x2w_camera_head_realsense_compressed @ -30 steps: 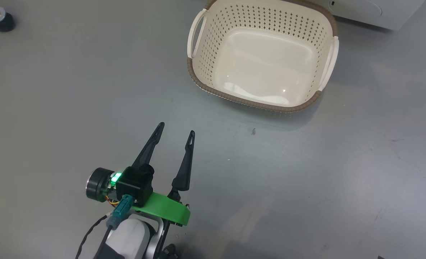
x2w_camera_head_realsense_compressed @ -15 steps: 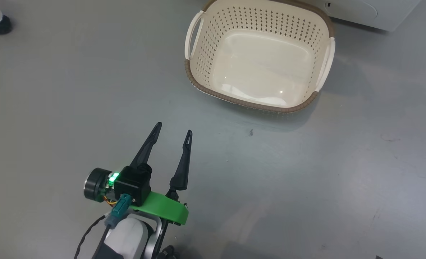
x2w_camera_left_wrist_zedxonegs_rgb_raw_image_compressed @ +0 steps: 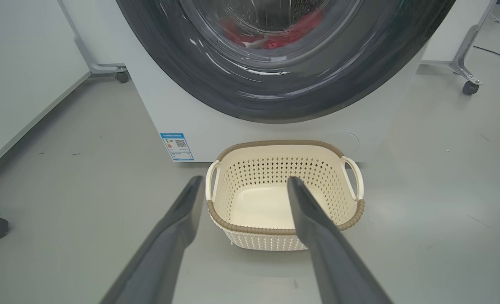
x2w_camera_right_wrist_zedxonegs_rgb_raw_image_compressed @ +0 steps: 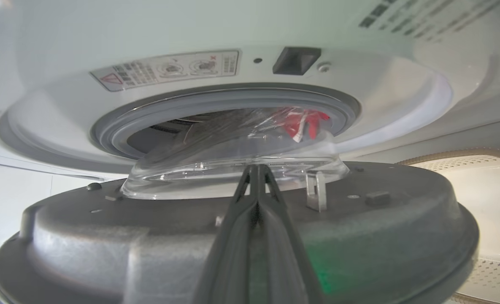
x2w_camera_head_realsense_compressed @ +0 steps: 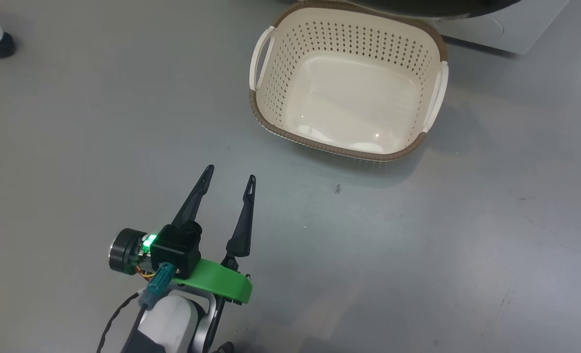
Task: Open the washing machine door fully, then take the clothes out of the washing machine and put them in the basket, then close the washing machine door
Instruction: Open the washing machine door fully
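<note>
We find the left gripper (x2w_camera_head_realsense_compressed: 231,172) over the grey floor (x2w_camera_head_realsense_compressed: 442,245), fingers spread wide on nothing and aimed at the basket (x2w_camera_head_realsense_compressed: 319,145), which stands just before the washing machine (x2w_camera_left_wrist_zedxonegs_rgb_raw_image_compressed: 165,105) with open floor on its near and left sides. The right gripper (x2w_camera_right_wrist_zedxonegs_rgb_raw_image_compressed: 256,168) has both fingers pressed together, tips at the foot of the glass bowl (x2w_camera_right_wrist_zedxonegs_rgb_raw_image_compressed: 233,179) on the inner face of the washing machine door (x2w_camera_right_wrist_zedxonegs_rgb_raw_image_compressed: 380,236), which stands ajar from the grey-ringed mouth (x2w_camera_right_wrist_zedxonegs_rgb_raw_image_compressed: 119,126). The clothes (x2w_camera_right_wrist_zedxonegs_rgb_raw_image_compressed: 300,122) lie inside the machine.
</note>
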Robot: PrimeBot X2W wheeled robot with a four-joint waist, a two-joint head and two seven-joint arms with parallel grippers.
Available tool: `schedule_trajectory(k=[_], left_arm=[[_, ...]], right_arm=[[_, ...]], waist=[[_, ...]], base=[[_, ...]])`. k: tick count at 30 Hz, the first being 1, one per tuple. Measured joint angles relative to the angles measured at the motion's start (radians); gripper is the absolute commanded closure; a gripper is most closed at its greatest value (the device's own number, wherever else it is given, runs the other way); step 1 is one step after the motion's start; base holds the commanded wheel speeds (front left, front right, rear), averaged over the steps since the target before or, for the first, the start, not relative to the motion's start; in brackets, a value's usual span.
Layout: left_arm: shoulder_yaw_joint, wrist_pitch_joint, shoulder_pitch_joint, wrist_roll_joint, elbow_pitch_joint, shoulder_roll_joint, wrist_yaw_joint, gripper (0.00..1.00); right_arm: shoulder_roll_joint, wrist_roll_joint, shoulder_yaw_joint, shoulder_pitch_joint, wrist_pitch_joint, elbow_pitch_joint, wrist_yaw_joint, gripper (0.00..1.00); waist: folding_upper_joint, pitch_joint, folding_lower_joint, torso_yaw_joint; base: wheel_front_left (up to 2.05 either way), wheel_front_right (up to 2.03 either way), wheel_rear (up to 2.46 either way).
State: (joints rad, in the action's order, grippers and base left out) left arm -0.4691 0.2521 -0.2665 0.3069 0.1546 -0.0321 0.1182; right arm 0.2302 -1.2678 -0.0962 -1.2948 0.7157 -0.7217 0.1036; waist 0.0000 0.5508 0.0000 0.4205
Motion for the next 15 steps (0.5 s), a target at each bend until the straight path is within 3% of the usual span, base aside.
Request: schedule_trajectory(k=[15], left_arm=[[0.016, 0.0, 0.0, -0.019, 0.014, 0.0, 0.0, 0.0]], right_arm=[[-0.03, -0.012, 0.008, 0.077, 0.028, -0.04, -0.024, 1.0]], waist=[[0.0, -0.062, 0.0, -0.02]], base=[[0.0, 0.0, 0.0]])
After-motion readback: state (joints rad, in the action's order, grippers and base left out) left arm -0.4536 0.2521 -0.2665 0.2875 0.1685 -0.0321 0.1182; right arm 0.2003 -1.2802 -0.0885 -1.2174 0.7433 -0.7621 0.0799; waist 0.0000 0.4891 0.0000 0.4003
